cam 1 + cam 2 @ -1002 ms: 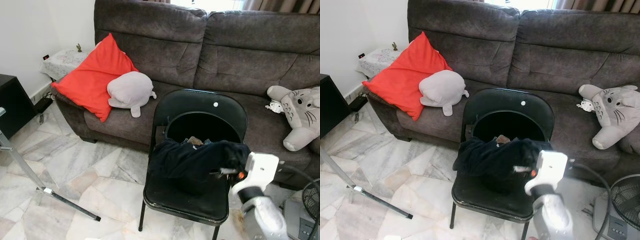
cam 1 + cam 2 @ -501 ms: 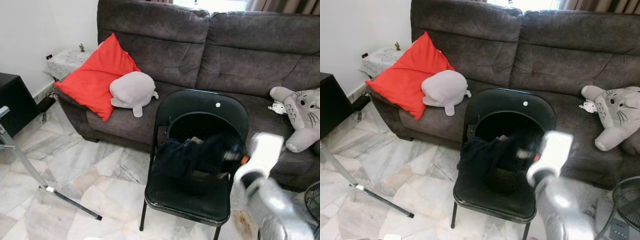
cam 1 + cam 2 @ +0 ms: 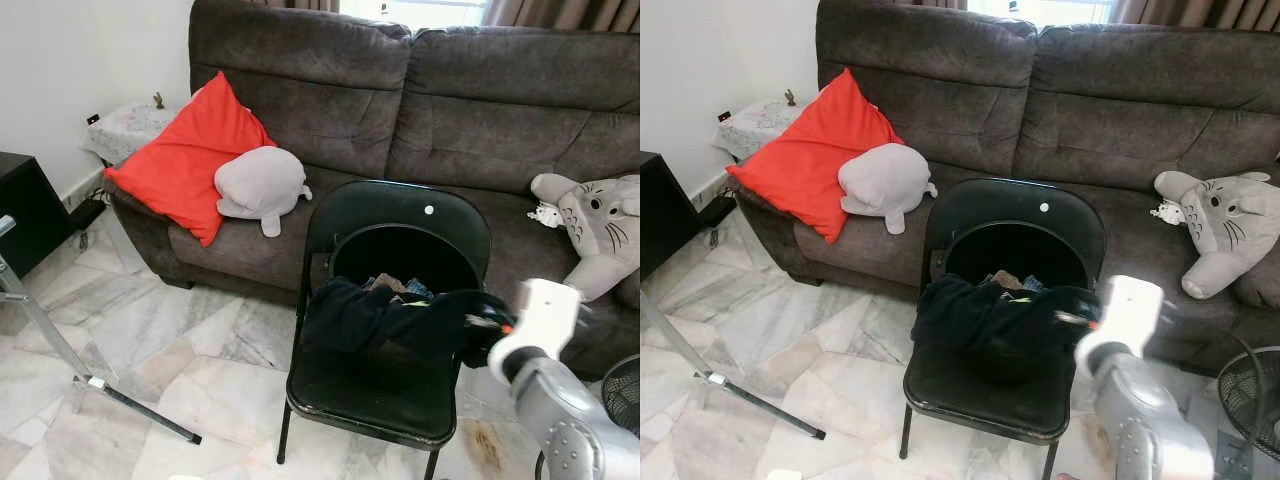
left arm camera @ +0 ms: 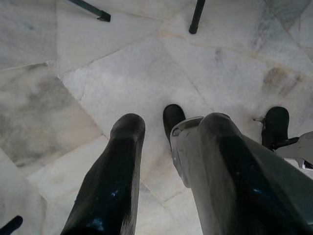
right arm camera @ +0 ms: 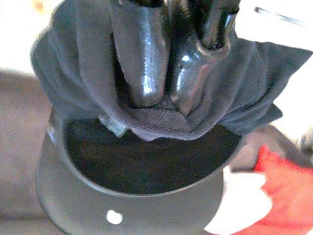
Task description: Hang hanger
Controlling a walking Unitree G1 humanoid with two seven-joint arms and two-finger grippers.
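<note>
In front of the dark sofa (image 3: 480, 110) stands a black folding chair (image 3: 385, 395), and on its seat sits a black basket (image 3: 405, 265) with clothing in it. A dark garment (image 3: 390, 318) drapes over the basket's near rim. The right gripper (image 5: 164, 100) is at the garment's right end, beside the chair's right edge, its silver arm (image 3: 560, 420) reaching in from the lower right. In the right wrist view both black fingers (image 5: 142, 58) are pressed together on a bunched fold of the dark fabric — the cloth wraps around the fingertips. A short metallic piece (image 5: 111, 123) protrudes from the fabric just beside the fingers; whether it belongs to a hanger cannot be determined. No hanger can be made out with certainty elsewhere in the garment.

The left gripper (image 4: 168, 127) hangs over the marble floor (image 4: 63, 83), its two fingers spread apart and holding nothing.

On the sofa — from the robot's left — lie a red cushion (image 3: 185, 155), a grey plush (image 3: 262, 185) resting against it, and a grey plush toy with whiskers (image 3: 600, 225) at the far right. A metal stand leg (image 3: 110, 385) crosses the floor at left.
</note>
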